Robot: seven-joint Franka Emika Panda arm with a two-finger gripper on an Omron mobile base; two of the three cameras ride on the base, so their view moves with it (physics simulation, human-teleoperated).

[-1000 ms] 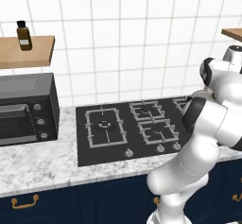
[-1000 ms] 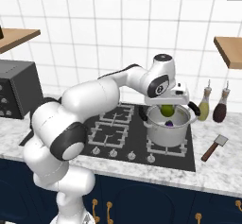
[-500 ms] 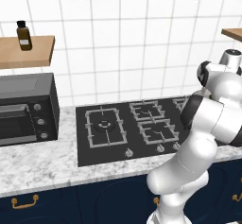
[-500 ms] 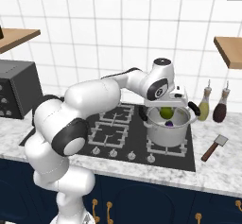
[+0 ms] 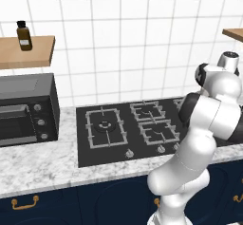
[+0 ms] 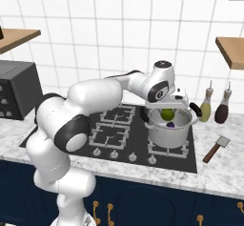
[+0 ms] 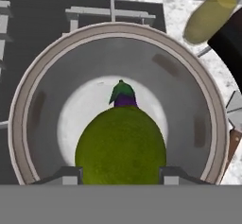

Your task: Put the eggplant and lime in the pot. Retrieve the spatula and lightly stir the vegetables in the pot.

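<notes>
The shiny silver pot stands on the front right burner of the stove. A small purple eggplant with a green cap lies on its bottom, also visible as the eggplant from the right base view. My gripper hangs just over the pot's rim, shut on the green lime. In the hand view the lime sits between the two fingertips of the gripper, directly above the pot's opening. The spatula lies on the counter to the right of the stove.
Two bottles, one olive and one dark, stand behind the pot by the wall. A black microwave sits on the left of the marble counter. The black stove has free burners to the left of the pot.
The hand has sunk very slightly toward the pot with the lime still in its grip. Nothing else has moved.
</notes>
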